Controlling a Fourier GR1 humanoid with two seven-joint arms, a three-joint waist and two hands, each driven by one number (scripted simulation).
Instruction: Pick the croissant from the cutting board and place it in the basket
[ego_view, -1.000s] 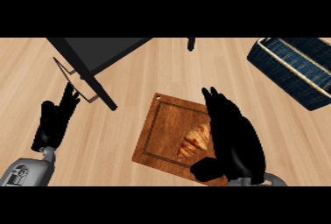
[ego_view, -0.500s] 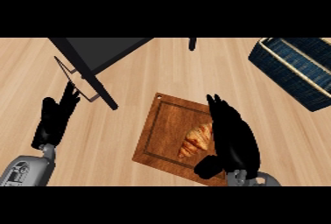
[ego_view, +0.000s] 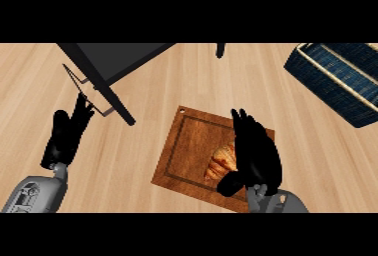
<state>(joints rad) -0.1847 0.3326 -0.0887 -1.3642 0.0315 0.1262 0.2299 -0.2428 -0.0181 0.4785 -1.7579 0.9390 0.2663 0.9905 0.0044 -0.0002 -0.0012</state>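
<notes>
The fingers of the right hand (ego_view: 255, 155) are straight, not yet round the croissant (ego_view: 222, 161) lying just beside them on the board (ego_view: 184, 155), so I think it must curl and grab next, with the basket (ego_view: 336, 80) far away.

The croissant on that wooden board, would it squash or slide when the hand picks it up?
The croissant looks flaky and golden, so it is probably light and crushable. It lies flat on the cutting board, so it is unlikely to roll. The right hand beside it might nudge it across the smooth wood.
</notes>
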